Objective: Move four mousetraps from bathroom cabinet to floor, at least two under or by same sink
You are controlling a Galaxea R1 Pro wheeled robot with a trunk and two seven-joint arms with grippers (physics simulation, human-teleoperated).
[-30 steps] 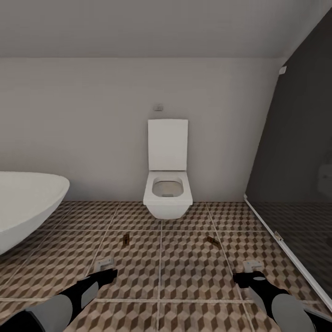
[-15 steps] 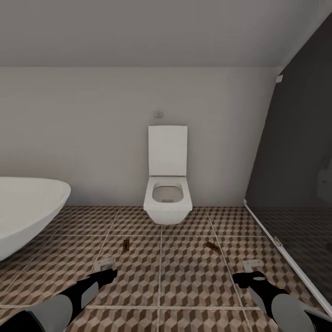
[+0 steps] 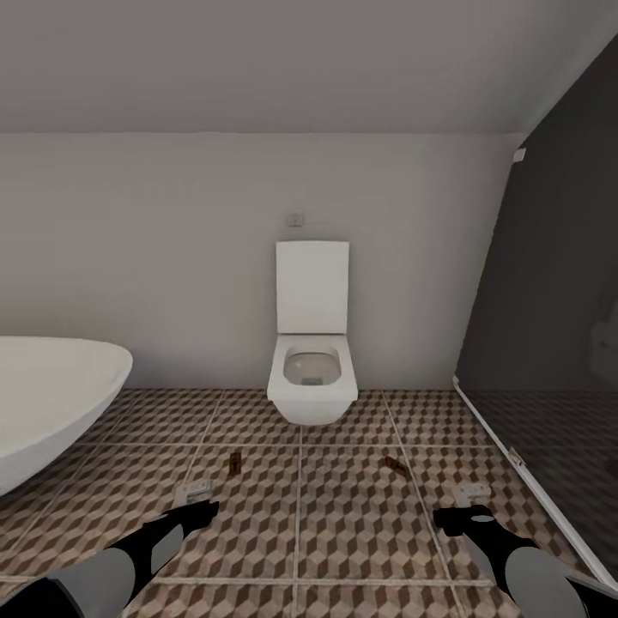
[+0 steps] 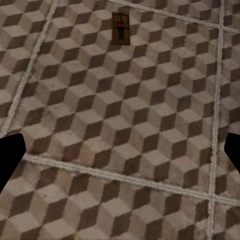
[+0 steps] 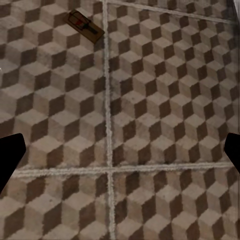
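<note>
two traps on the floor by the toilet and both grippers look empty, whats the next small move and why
Probably turn the base away to look for the cabinet. Two mousetraps, one and another, already lie on the bathroom floor in front of the toilet. The left gripper and right gripper hang open above bare tiles, holding nothing, so likely two traps remain to fetch.

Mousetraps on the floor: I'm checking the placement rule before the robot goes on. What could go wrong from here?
1. Two mousetraps, one and another, lie on the bathroom floor in front of the toilet, near the bathtub; with no sink in view, the sink condition may go unmet.
2. Both lie ahead of the base, so driving forward might run over or push them.
</note>
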